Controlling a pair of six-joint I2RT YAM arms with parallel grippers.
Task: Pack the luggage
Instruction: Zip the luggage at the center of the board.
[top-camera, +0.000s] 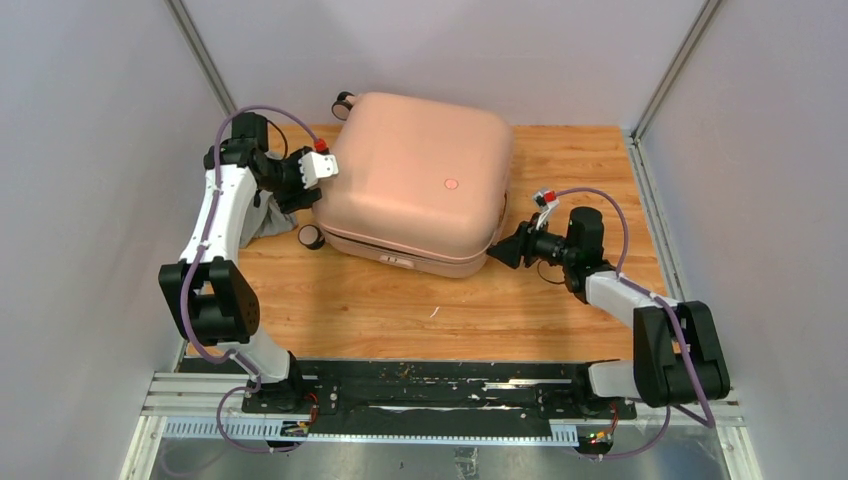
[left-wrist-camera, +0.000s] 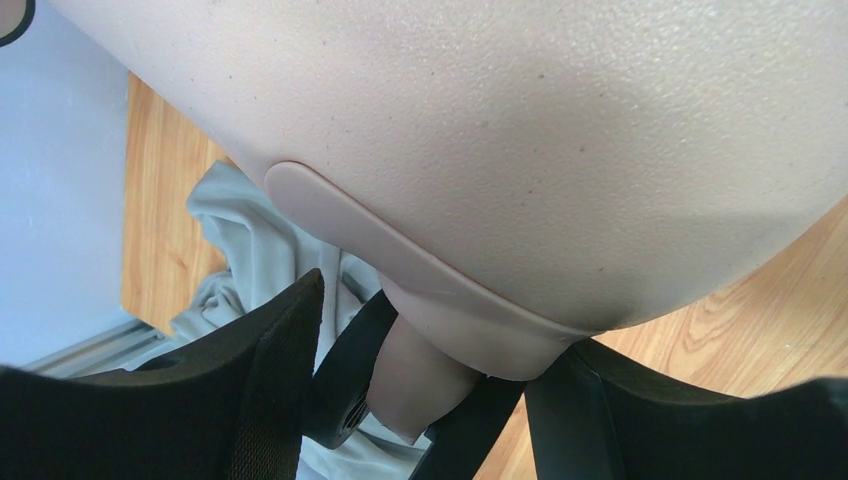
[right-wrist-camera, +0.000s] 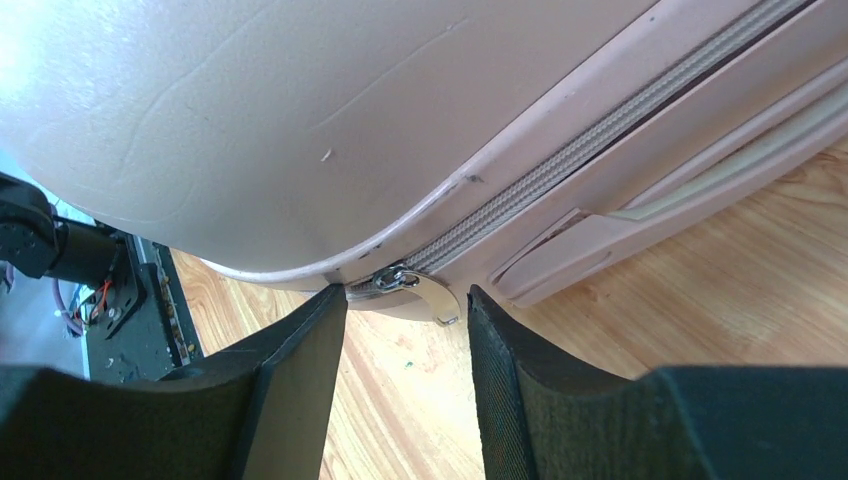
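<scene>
The luggage (top-camera: 415, 180) is a pale pink hard-shell suitcase lying closed on the wooden table (top-camera: 400, 305). My left gripper (top-camera: 315, 182) is at its left corner; in the left wrist view the gripper (left-wrist-camera: 440, 330) is closed on the pink wheel mount (left-wrist-camera: 420, 375) and black wheel (left-wrist-camera: 345, 375). My right gripper (top-camera: 502, 248) is at the front right corner. In the right wrist view the gripper (right-wrist-camera: 407, 300) is open, and the silver zipper pull (right-wrist-camera: 428, 290) hangs free between the fingertips at the end of the zipper (right-wrist-camera: 560, 165).
A grey cloth (top-camera: 265, 222) lies crumpled on the table under my left arm, beside the suitcase; it also fills the lower left of the left wrist view (left-wrist-camera: 250, 250). Suitcase wheels stick out at the left front (top-camera: 311, 237) and back (top-camera: 343, 102). White walls close in both sides.
</scene>
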